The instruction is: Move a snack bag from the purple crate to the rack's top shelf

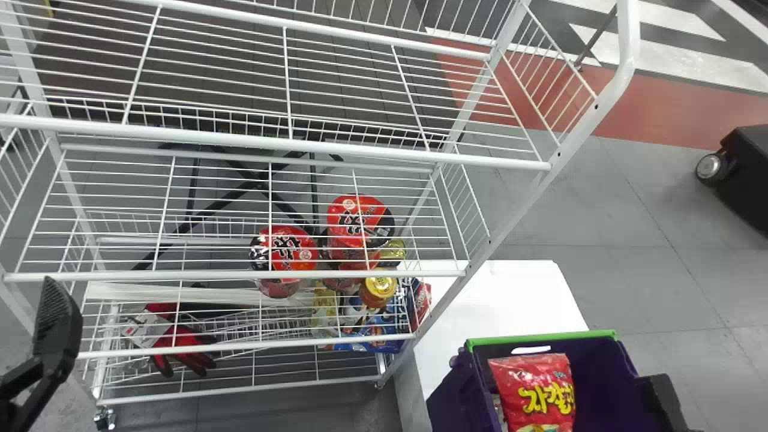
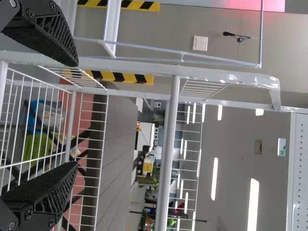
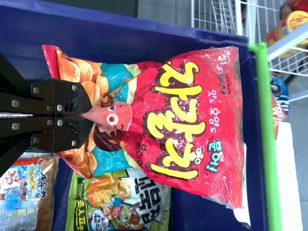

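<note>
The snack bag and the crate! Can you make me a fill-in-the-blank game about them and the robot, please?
The snack bag is mostly ____.
The gripper pinching it is the robot's ____ one.
The purple crate has one rim edge coloured ____.
The wire rack is coloured ____.

Missing words: red; right; green; white.

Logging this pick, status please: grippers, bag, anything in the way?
Right gripper shut on red snack bag, inside purple crate. Left gripper open by rack. Crate's green rim rack-side, likely needs clearing.
</note>
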Controlling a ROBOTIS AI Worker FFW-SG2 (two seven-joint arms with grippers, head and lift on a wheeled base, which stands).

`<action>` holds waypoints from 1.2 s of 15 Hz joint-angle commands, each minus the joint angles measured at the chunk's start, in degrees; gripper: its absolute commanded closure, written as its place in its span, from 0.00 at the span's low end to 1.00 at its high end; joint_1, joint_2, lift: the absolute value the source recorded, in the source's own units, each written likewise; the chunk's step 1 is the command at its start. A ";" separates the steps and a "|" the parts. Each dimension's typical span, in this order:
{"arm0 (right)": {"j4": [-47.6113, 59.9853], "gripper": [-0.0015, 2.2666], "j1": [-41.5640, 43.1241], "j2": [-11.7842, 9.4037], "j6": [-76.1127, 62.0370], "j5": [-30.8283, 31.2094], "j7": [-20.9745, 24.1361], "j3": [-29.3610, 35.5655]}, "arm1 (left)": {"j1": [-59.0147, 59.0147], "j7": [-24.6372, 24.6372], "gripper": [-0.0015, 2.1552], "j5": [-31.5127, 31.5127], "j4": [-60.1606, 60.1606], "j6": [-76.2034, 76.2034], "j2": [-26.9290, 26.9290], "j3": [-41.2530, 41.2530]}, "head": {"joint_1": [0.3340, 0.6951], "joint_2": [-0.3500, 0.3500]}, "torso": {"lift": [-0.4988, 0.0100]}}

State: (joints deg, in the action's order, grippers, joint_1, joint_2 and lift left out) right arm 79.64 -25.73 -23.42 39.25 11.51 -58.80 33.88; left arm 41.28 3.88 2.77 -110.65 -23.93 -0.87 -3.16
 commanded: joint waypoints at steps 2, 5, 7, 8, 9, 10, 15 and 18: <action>0.25 0.88 -0.20 -0.13 0.09 0.00 -0.26 0.57 | -0.06 -0.01 0.04 0.04 -0.01 0.17 -0.01 0.00 | 1.00 0.00 | 0.55; 0.69 0.88 -0.20 -0.31 0.97 0.00 -0.61 0.57 | -0.23 0.08 0.04 -0.05 -0.01 0.17 -0.01 -0.09 | 1.00 0.00 | 0.58; 1.22 0.88 -0.20 -0.40 1.32 0.00 -1.32 1.10 | -0.32 0.08 0.04 0.04 -0.01 0.17 -0.01 -0.18 | 1.00 0.00 | 0.59; 1.48 0.88 -0.20 -0.40 1.50 0.09 -1.32 1.10 | -0.50 0.08 0.04 0.04 0.08 0.17 -0.01 -0.18 | 1.00 0.00 | 0.60; 1.57 0.88 -0.20 -0.48 1.67 0.09 -1.32 1.10 | -0.58 0.08 0.04 0.04 0.17 0.34 -0.01 -0.18 | 1.00 0.00 | 0.61; 1.75 0.88 -0.20 -0.48 2.02 0.09 -1.40 1.10 | -0.58 0.08 0.04 0.04 0.26 0.52 -0.01 -0.18 | 1.00 0.00 | 0.62; 3.24 0.88 -0.20 -0.57 3.78 0.44 -1.76 1.54 | -1.20 0.08 0.04 0.04 0.61 1.04 -0.01 -0.18 | 1.00 0.00 | 0.65; 3.59 0.88 -0.29 -0.66 4.66 0.44 -2.11 1.89 | -1.64 0.08 0.04 0.04 0.52 2.45 -0.01 -0.26 | 1.00 0.00 | 0.68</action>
State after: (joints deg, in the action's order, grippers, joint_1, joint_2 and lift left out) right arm 83.00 -25.99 -24.07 43.30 11.94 -60.85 35.64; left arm 39.75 3.96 2.82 -110.05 -21.65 -0.88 -3.35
